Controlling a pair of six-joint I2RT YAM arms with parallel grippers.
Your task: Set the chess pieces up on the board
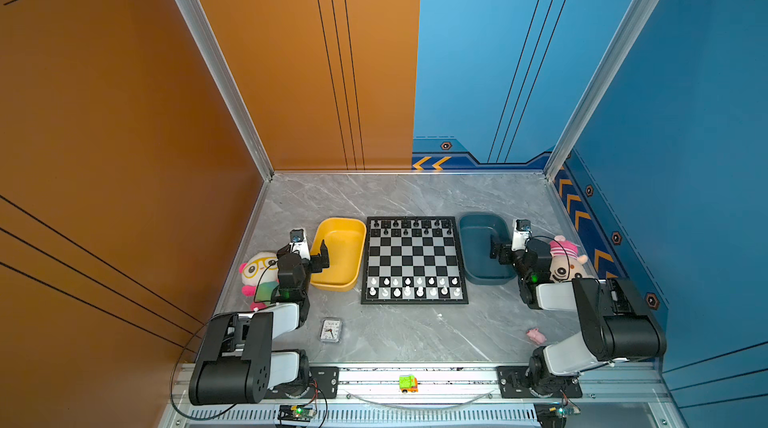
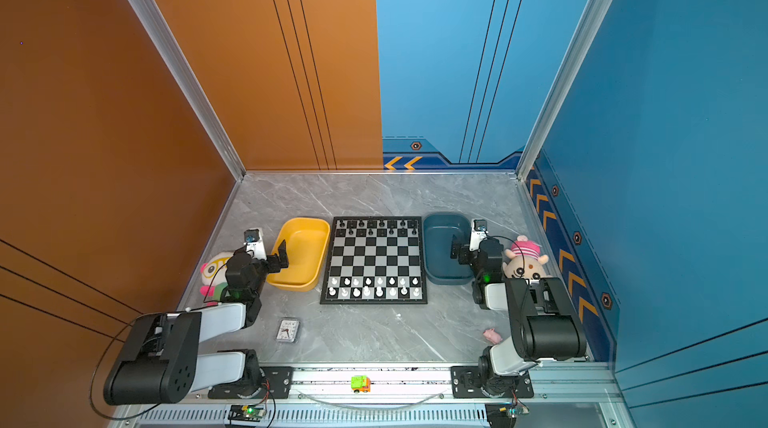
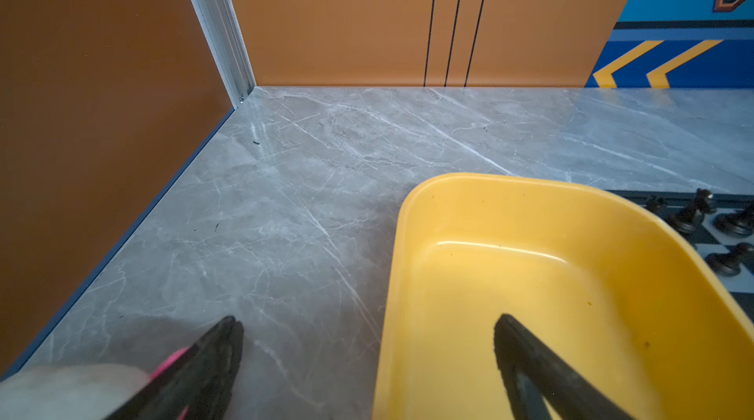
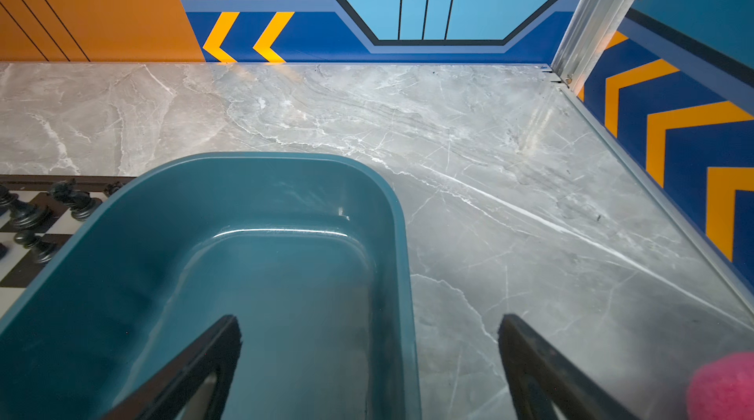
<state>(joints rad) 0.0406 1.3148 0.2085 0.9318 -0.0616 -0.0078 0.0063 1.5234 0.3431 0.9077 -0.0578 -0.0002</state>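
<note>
Left claw (image 3: 369, 322), right claw (image 4: 369, 320) empty (both wide) — if I sweep carelessly over the board (image 1: 411, 255), chess pieces (image 1: 419, 291) topple.

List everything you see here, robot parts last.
board: one, black and grey, centre.
black chess pieces: two rows, board's far side; count unclear.
white chess pieces: sixteen, two rows, board's near side.
yellow tray: one, empty, left of board.
teal tray: one, empty, right of board.
glasses plush: one, white, far left.
striped-hat plush: one, cream, far right.
clock: one, white, near left.
toy pig: one, pink, near right.
toy car: one, green, front edge.
left gripper: one, black, open, over yellow tray's rim.
right gripper: one, black, open, over teal tray's rim.
</note>
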